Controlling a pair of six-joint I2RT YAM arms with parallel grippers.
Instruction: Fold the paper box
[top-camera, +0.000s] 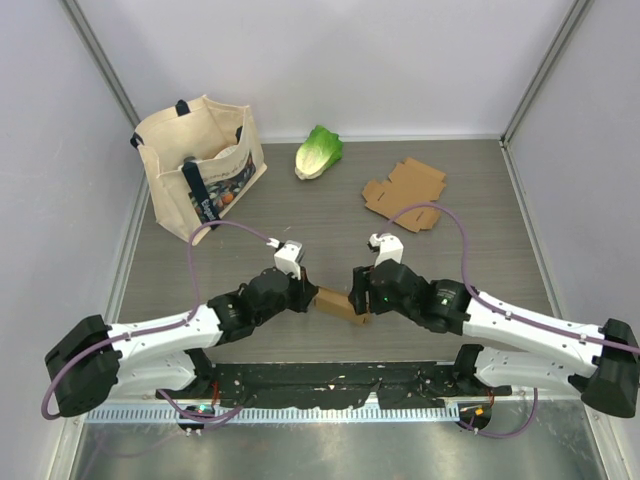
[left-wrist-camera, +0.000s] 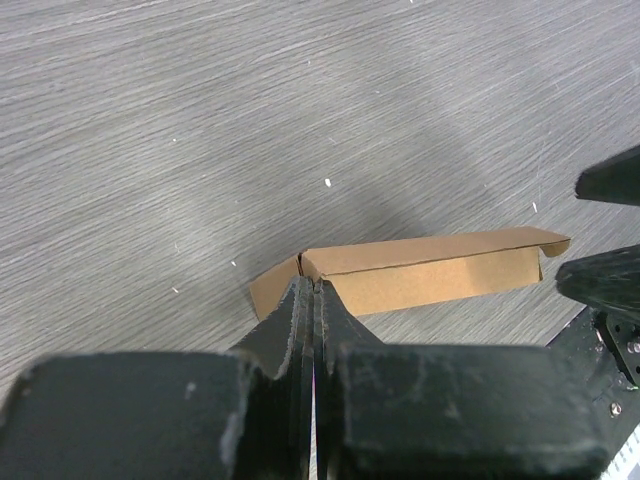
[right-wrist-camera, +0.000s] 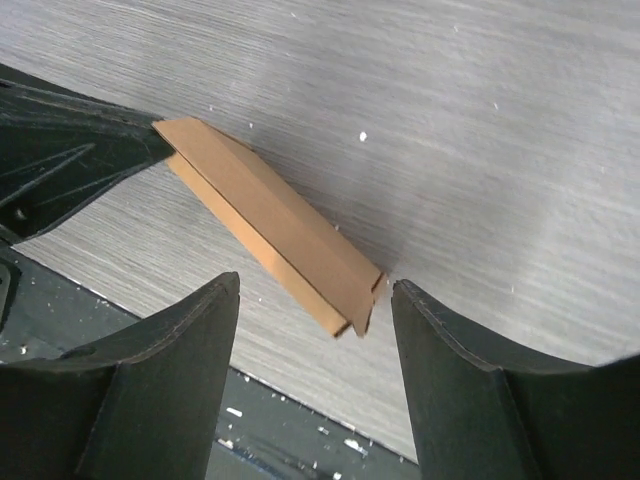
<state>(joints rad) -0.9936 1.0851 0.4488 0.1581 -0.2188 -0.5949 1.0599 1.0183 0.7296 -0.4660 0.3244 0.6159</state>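
Left gripper (left-wrist-camera: 312, 292) clamped shut on one end of paper box (left-wrist-camera: 420, 272). My right gripper (right-wrist-camera: 315, 285) spread wide, jaws either side of other end, not touching.

Box: part-folded brown strip, nearer me than tote bag (top-camera: 200, 160) and off to bag's right.

Step, I judge: mid-fold, right side free to regrip. Next: close right jaws on loose end flap, left holding steady.

Box unprinted. White lettering on bag's dark strap, too small to read.
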